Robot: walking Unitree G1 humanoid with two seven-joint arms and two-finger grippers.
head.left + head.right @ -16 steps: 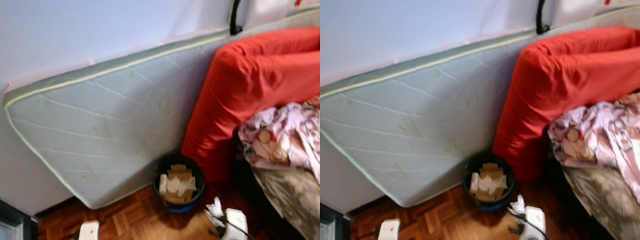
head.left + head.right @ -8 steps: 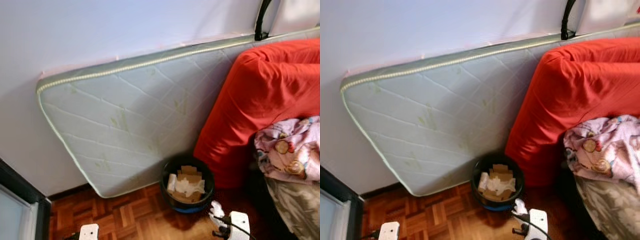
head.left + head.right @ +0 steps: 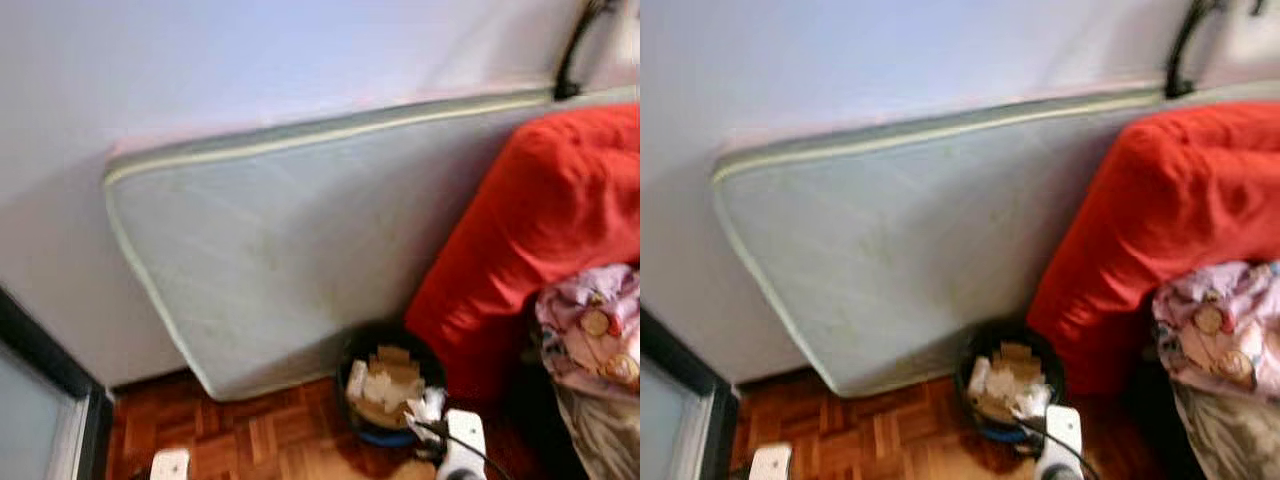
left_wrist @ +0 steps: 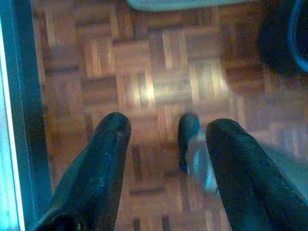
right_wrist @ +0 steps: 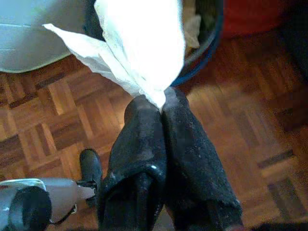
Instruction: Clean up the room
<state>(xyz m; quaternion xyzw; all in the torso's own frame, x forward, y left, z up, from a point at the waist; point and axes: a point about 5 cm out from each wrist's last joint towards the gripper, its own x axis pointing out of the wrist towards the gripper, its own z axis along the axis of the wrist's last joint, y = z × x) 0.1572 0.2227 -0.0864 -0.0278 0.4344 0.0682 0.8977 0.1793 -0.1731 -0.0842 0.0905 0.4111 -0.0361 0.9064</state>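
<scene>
Parquet floor [image 5: 250,120] beneath right pincer [image 5: 161,103] pinching white tissue [image 5: 139,43], long axis toward bin [image 3: 392,385]; left pincer [image 4: 166,132] wide.

Both eye views motion-blurred; bin [image 3: 392,385] contents indistinct, red bedding [image 3: 545,230] cut off at the edge.

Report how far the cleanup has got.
Already done: the black bin by the mattress holds cardboard scraps and paper. In hand: the right gripper is shut on a white tissue, just short of the bin's rim. Left: drop the tissue in. The left gripper is open over bare parquet floor.
</scene>
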